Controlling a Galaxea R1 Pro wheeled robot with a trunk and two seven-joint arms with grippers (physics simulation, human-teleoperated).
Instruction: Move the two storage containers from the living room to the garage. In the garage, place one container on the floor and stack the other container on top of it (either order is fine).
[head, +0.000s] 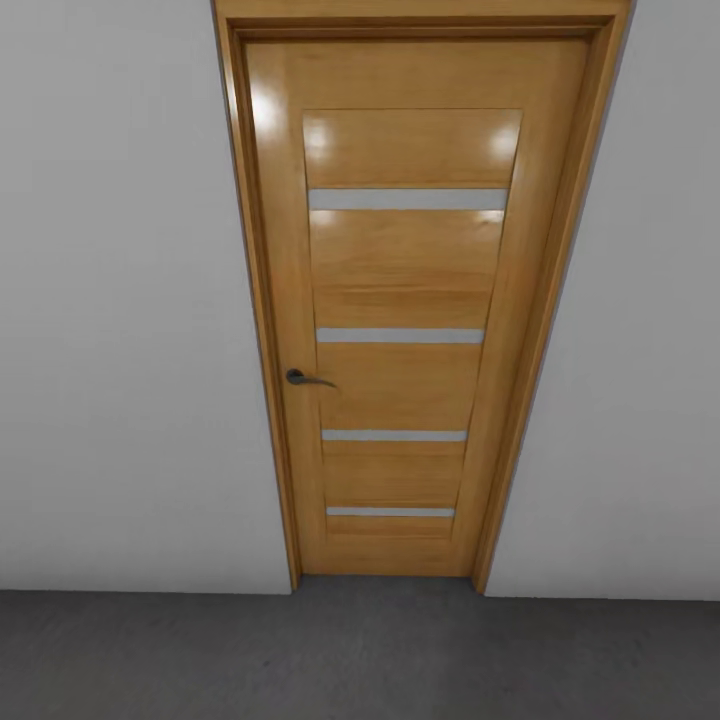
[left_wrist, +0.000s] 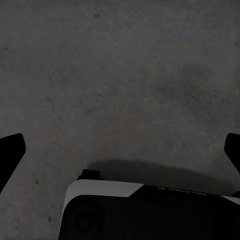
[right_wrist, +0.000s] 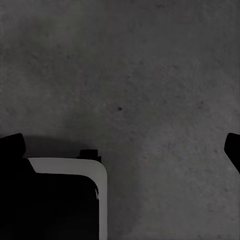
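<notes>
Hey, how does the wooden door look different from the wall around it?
The door is glossy honey-coloured wood with bright glare near its top; the wall is plain, matt pale grey. The door carries four thin horizontal pale strips and a dark lever handle; the wall is bare. The door sits inside a wooden frame, while the wall spreads to either side. Both meet the dark grey floor.

The dark grey rough concrete floor (head: 360, 660) runs up to the pale grey wall (head: 120, 350) and the closed honey-coloured wooden door (head: 400, 300). Seen in both wrist views, the same speckled concrete (left_wrist: 120, 75) carries the robot's white-edged black base (left_wrist: 150, 210).
</notes>
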